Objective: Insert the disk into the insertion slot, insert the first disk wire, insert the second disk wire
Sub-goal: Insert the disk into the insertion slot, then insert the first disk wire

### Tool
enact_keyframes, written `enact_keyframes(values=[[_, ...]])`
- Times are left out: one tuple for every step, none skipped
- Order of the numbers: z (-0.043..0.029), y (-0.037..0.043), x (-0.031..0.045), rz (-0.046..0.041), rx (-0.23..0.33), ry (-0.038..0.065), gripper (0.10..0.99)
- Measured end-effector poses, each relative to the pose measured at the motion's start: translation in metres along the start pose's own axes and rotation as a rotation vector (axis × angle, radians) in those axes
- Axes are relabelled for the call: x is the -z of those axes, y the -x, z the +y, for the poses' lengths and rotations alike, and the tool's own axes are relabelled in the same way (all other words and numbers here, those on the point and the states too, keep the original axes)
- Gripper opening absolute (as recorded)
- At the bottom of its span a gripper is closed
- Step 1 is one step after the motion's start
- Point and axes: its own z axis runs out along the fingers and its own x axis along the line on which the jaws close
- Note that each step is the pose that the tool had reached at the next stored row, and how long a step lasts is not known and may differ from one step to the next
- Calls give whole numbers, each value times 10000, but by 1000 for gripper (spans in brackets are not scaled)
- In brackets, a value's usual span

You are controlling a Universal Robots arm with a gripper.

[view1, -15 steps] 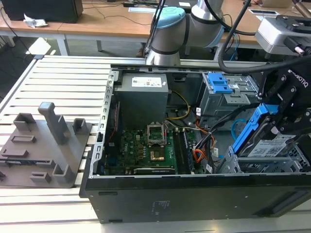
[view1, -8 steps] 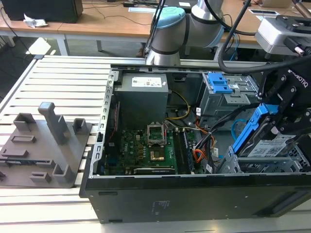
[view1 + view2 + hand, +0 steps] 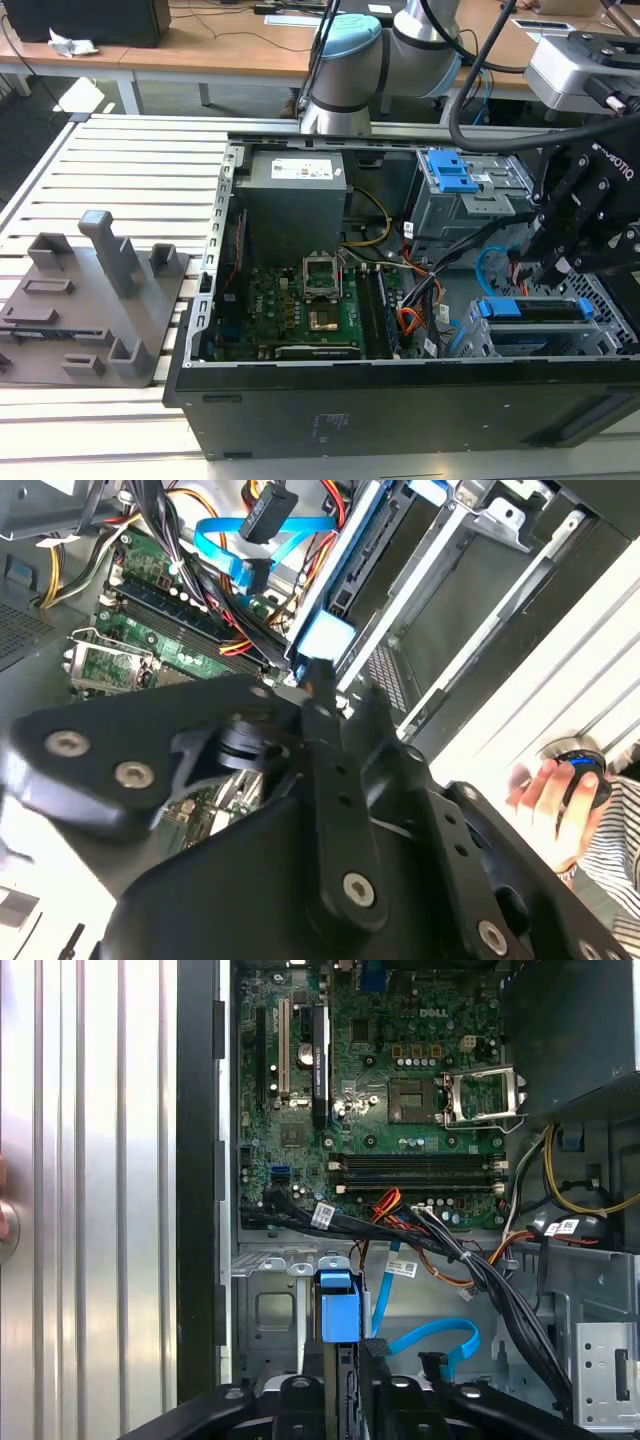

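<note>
Slatted white table [image 3: 120,170], wooden desks behind; open black computer case [image 3: 300,400] lying on its side on the table.

1. Gripper [image 3: 548,268]: black, with white lettering on its body. It points down into the case corner at the exterior view's right, directly over the disk. It is half open; whether it is closing cannot be told.
2. Arm [image 3: 370,60]: grey with pale blue joint caps. Its base stands behind the case, and the wrist reaches in from the exterior view's right with black hoses looped above.
3. Disk [image 3: 500,307]: in its bright blue carrier, standing on its edge and seated in the insertion slot [image 3: 530,345]. In the first wrist view the carrier's blue tab [image 3: 337,1305] sits just beyond the gripper.
4. Blue flat cable [image 3: 440,1340]: curls just beside the gripper and ends in a black connector.
5. Cable bundle [image 3: 470,1260]: black, orange and red leads with small white tags.
6. Taller grey bay with blue latch [image 3: 450,170]: behind the slot.
7. Motherboard [image 3: 300,300]: green, with white print.
8. Power supply [image 3: 295,200]: grey, with a white label on top.
9. Grey fixture block [image 3: 90,300]: on the table at the exterior view's left.
10. Person's hand [image 3: 540,795]: on a dark round device beside the case, in the second wrist view.
</note>
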Motion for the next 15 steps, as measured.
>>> enact_keyframes(values=[[0, 0, 0, 0, 0, 0, 235], [0, 0, -1, 0, 0, 0, 114], [0, 0, -1, 0, 0, 0, 114], [0, 0, -1, 0, 0, 0, 106], [0, 0, -1, 0, 0, 0, 106], [0, 0, -2, 0, 0, 0, 106], [0, 0, -2, 0, 0, 0, 106], [0, 0, -2, 0, 0, 0, 106], [0, 0, -3, 0, 0, 0, 106], [0, 0, -3, 0, 0, 0, 106], [0, 0, -3, 0, 0, 0, 106], [0, 0, -3, 0, -1, 0, 106], [0, 0, -4, 0, 0, 0, 106], [0, 0, -4, 0, 0, 0, 106], [-13, 0, -6, -4, 2, 0, 106]])
